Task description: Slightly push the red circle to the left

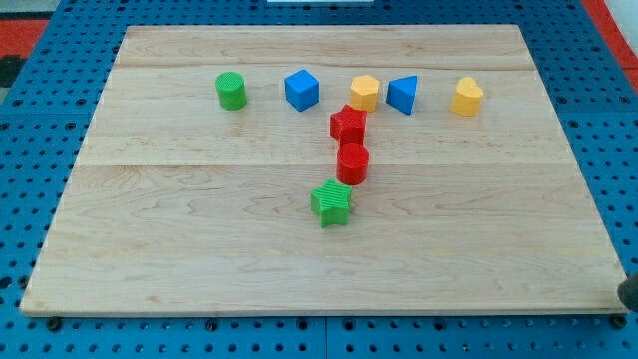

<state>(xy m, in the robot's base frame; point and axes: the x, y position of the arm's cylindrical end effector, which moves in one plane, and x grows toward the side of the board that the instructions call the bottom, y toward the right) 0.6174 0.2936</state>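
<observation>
My tip shows only partly in the camera view, far to the right of the blocks. At the view's right edge, just off the table's [558, 289] bottom-right corner, my dark rounded tip [629, 293] is cut off.

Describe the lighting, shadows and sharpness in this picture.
Camera view: soft, even light, no harsh glare on the wooden board; the red circle and green star cast only faint shadows; all blocks look sharp; my tip is partly visible at the lower right edge.
</observation>
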